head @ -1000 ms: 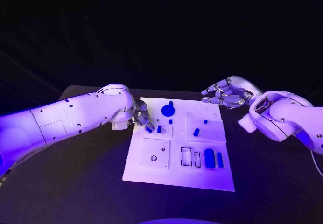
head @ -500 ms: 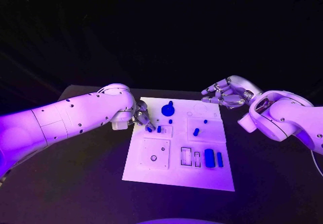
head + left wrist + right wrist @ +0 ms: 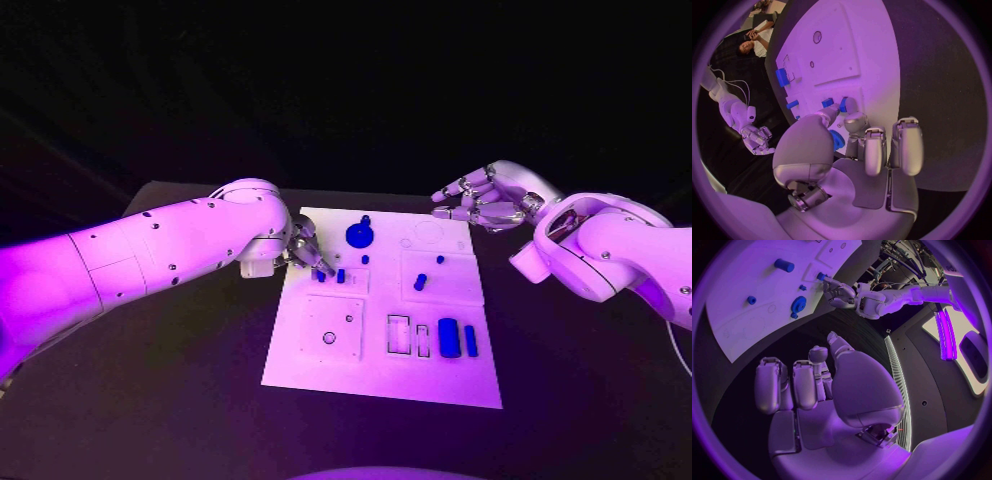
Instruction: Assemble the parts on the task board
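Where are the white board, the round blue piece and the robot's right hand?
task board (image 3: 378, 385): head view, bare near edge.
round blue part (image 3: 359, 236): head view, its middle.
right hand (image 3: 488, 202): head view, middle of hand.

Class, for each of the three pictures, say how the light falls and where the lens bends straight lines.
Head view: purple light washes the task board, the room behind black, edges straight. Left wrist view: fisheye bows the board's edge, purple sheen on the left hand. Right wrist view: board edge curves, a bright strip glares beyond the right hand.

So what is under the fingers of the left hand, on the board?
The left hand has its fingertips down on small blue parts near the task board's left edge. The fingers cover part of them, so the exact grip cannot be told.
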### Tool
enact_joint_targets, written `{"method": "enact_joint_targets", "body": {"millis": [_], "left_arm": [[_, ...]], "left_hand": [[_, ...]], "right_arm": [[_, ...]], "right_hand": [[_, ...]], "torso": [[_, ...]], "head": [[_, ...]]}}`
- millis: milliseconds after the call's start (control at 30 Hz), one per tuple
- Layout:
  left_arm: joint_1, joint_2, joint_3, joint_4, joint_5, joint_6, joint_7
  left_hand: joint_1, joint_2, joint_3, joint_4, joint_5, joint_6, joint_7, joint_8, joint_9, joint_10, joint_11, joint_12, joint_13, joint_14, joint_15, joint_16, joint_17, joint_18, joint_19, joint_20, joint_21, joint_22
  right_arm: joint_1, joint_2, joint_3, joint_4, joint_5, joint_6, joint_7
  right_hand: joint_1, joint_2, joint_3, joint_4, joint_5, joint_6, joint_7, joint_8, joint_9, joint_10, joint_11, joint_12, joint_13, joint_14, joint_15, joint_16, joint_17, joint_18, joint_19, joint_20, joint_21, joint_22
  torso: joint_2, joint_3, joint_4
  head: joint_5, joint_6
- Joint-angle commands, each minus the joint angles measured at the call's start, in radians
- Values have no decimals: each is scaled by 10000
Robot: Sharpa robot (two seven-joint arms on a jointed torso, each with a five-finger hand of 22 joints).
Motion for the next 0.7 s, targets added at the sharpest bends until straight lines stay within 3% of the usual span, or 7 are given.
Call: {"method": "enact_joint_targets", "body": {"millis": [33,333,700], "left_arm": [[-93,25,-62,-21,54,390,-126],[-93,-25,-31,-9,-98,258,-127],[-81,-285,53,241,-126,-279,-14]], "left_hand": [[-162,11,-243,65,22,73,15,-53,-27,87,-14,36,18,1035,-55,24,2632,-155,743,-75,40,1911],[-395,-23,-1216,406,8,99,15,-50,-48,89,-18,43,30,1035,-70,24,2632,-144,733,-94,-2,1894],[-409,111,-2257,806,6,57,9,-11,-40,46,-28,6,-23,1035,-87,24,2632,-130,720,-116,-64,1866]], "right_arm": [[-5,-1,0,18,-52,48,56],[-5,12,0,3,-46,65,46],[-5,12,0,-15,-44,72,47]], "right_hand": [[-62,73,-21,26,41,3,31,63,-17,3,14,-3,-12,407,34,-57,-21,96,-99,-10,-55,-25],[-71,72,-28,34,44,-2,32,61,-18,-18,15,-35,-42,389,34,-121,-97,113,-147,-10,-95,-94],[-73,71,-31,37,48,-8,33,59,-20,-27,15,-44,-50,380,35,-151,-131,123,-180,-10,-123,-140]], "torso": [[-3,-2,2],[3,-11,6],[-5,-7,-5]], "head": [[4,13],[0,-2],[-14,1]]}}
